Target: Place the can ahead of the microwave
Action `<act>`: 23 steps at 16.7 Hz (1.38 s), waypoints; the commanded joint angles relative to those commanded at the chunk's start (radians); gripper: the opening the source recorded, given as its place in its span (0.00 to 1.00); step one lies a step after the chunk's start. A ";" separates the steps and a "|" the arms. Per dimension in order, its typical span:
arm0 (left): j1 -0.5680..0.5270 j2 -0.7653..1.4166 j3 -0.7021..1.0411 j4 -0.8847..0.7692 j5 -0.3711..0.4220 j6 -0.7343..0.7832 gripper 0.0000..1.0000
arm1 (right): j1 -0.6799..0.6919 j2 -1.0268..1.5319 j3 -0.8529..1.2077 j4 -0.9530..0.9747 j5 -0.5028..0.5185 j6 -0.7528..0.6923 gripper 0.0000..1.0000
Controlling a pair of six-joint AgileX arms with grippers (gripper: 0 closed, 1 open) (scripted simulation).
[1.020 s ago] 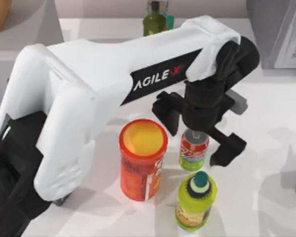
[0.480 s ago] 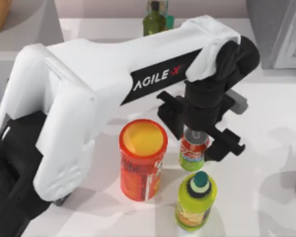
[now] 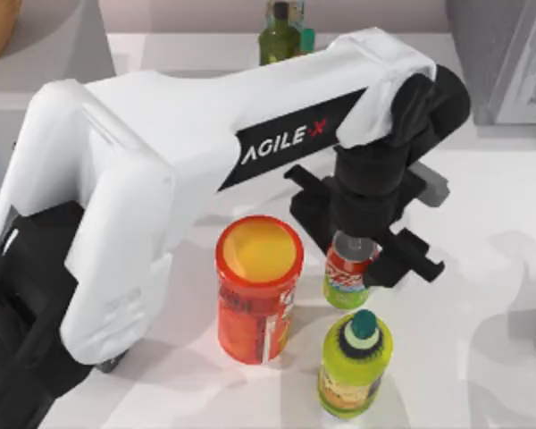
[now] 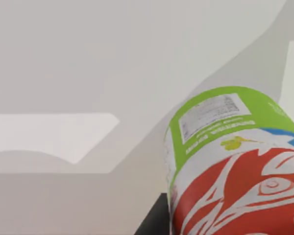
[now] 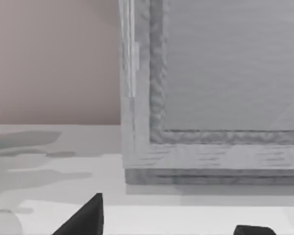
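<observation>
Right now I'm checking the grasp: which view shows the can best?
The top view: the can stands whole between the left hand's fingers, by the orange canister. The left wrist view gives its label close up, cropped. The right wrist view faces an appliance.

One small can (image 3: 347, 275), one orange-red canister (image 3: 256, 290) with a yellow lid, one lime-green bottle (image 3: 354, 365) with a teal cap, and one dark glass bottle (image 3: 280, 36) at the bench's far edge.
</observation>
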 joint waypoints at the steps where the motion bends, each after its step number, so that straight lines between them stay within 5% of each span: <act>1: 0.000 0.000 0.000 0.000 0.000 0.000 0.00 | 0.000 0.000 0.000 0.000 0.000 0.000 1.00; 23: 0.023 -0.015 0.140 -0.146 -0.004 0.003 0.00 | 0.000 0.000 0.000 0.000 0.000 0.000 1.00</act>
